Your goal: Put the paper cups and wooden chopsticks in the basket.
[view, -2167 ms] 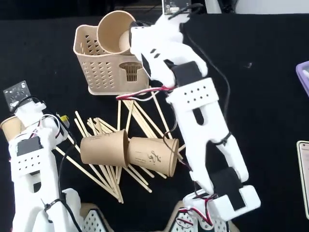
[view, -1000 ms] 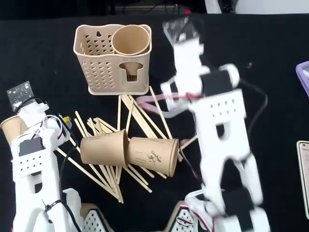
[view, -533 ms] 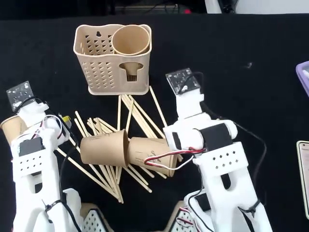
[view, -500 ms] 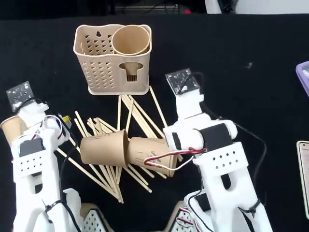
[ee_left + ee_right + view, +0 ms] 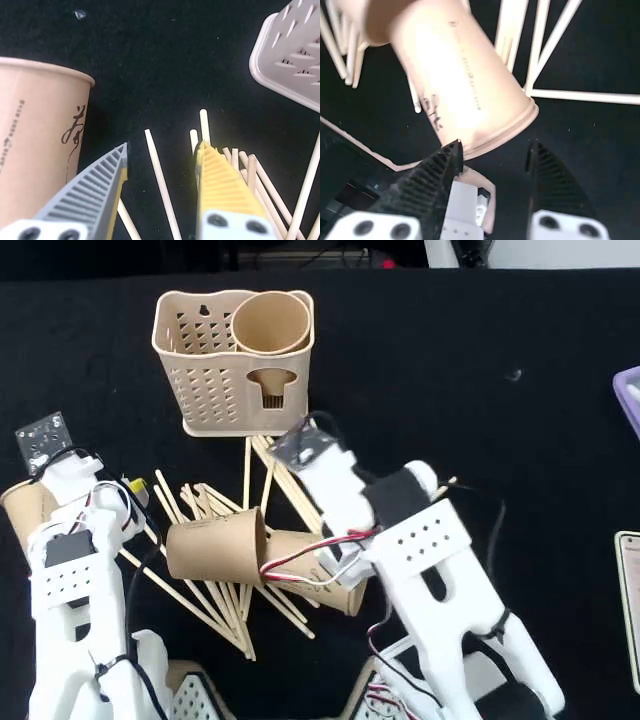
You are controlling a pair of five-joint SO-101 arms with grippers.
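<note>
The basket (image 5: 225, 390) stands at the far side of the black table (image 5: 540, 440), and one paper cup (image 5: 270, 322) sits upright in its right end. Just in front of it the wooden chopsticks (image 5: 262, 480) lie in a loose, crossing scatter. Two more cups lie on their sides over the sticks, end to end: the left lying cup (image 5: 215, 548) and the right lying cup (image 5: 292, 552), which is partly hidden under the right arm.

The right pincer (image 5: 496, 146) is released. Its two black fingers are spread at the rim end of the right lying cup, and whether they touch it cannot be told.

The left pincer (image 5: 162, 147) is also released, with its grey and yellow fingers apart above a few chopstick tips. A fourth cup (image 5: 35, 145) lies just beside the grey finger, at the table's left edge by the left arm. A corner of the basket shows farther off.
</note>
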